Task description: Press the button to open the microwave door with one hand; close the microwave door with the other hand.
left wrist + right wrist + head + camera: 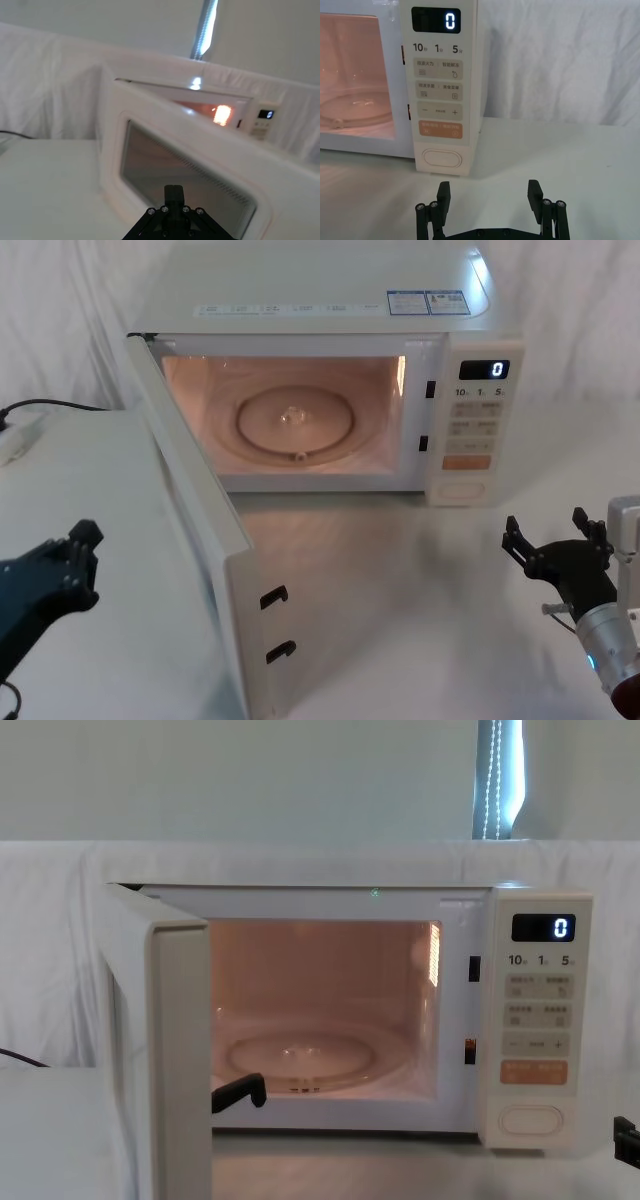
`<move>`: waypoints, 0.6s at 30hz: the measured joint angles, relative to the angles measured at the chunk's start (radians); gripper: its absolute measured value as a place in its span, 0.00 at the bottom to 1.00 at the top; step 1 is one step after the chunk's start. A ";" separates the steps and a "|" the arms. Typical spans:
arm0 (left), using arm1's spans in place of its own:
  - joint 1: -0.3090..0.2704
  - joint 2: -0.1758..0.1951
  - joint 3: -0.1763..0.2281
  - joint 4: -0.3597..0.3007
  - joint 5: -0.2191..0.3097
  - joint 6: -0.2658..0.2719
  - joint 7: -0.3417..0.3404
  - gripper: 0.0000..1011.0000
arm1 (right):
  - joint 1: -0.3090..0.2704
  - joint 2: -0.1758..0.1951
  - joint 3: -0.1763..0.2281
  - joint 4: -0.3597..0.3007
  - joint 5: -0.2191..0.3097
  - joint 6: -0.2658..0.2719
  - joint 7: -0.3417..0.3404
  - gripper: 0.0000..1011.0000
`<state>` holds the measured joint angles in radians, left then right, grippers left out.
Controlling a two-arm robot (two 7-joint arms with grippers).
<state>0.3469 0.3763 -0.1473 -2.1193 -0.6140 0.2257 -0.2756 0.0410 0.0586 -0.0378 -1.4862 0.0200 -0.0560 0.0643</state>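
The cream microwave stands at the back of the table with its lit cavity showing and its display reading 0. The microwave door is swung wide open toward me on the left, its dark window facing my left gripper. That gripper hovers just outside the door, apart from it and shut on nothing. The wide cream button sits at the bottom of the panel, below the orange one. My right gripper is open, low over the table, in front of the button and slightly to its right, a short way back.
Two black latch hooks stick out of the door's free edge. A black cable and a white power strip lie at the far left. White cloth hangs behind the microwave. Bare white table lies between the door and my right gripper.
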 joint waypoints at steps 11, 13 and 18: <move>-0.067 0.033 0.042 -0.002 -0.037 0.024 0.009 0.00 | 0.000 0.000 0.000 0.000 0.000 0.000 0.000 0.99; -0.084 0.036 0.061 0.006 -0.037 0.025 0.018 0.00 | 0.000 0.000 0.000 0.000 0.000 0.000 0.000 0.99; -0.126 0.040 0.107 0.026 -0.028 0.026 0.046 0.00 | 0.000 0.000 0.000 0.000 0.000 0.000 0.000 0.99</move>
<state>0.2209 0.4160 -0.0403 -2.0935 -0.6422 0.2522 -0.2292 0.0410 0.0586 -0.0377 -1.4862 0.0200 -0.0560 0.0643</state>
